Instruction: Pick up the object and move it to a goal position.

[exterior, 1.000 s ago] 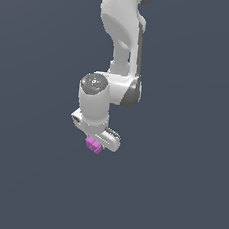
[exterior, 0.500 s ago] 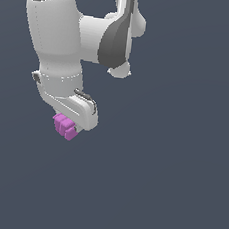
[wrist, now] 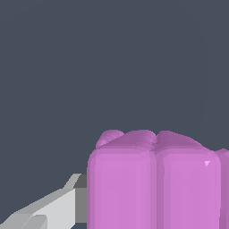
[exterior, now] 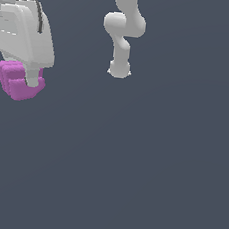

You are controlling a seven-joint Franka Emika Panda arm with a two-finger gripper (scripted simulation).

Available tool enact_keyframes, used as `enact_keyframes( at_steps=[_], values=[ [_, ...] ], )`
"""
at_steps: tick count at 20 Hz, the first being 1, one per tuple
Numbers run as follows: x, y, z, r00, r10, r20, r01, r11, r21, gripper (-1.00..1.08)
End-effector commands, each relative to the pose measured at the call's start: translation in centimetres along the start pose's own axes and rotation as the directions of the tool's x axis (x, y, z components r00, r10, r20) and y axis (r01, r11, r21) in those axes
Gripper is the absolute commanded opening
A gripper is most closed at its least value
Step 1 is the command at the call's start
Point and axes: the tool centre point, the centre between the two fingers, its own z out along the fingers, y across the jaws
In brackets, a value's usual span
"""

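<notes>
Exterior view: the white Panda arm [exterior: 123, 32] dominates the frame, its far links rising at upper centre above a rounded base joint, while its large wrist housing fills the upper corner on the exterior view's left. A dark cable runs down the side of that housing. The background is a uniform dark slate-grey surface [exterior: 156, 166] with no visible edges.

Below the wrist housing, the gripper [exterior: 21, 78] points downward. One white finger [exterior: 33, 77] is visible, pressed against the face of the magenta-pink block [exterior: 17, 83]; the opposite finger is hidden behind the block. The fingers are closed to the width of the block and grasp it, with the block's lower half protruding beneath the fingertip. The block hangs clear of any support, near the exterior view's left edge.

Wrist view: the magenta-pink block [wrist: 154, 183] appears very close, showing vertical grooves between rounded lobes and a lumpy upper contour. A grey-white finger [wrist: 53, 208] touches its side.
</notes>
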Motion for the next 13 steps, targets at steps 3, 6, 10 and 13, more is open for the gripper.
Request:
enact_keyframes(
  at_steps=[3,6,10,13],
  values=[
    [2.0,0.8,-3.7,0.999,0.012,-0.032,-0.011,1.000,0.016,-1.00],
    [2.8,1.1,-5.2,0.999,0.017,-0.045,-0.016,1.000,0.022,-1.00],
    [3.3,1.3,-6.1,0.998,0.021,-0.053,-0.020,0.999,0.027,-1.00],
    [3.4,1.4,-6.2,0.998,0.022,-0.054,-0.021,0.999,0.027,-1.00]
  ],
)
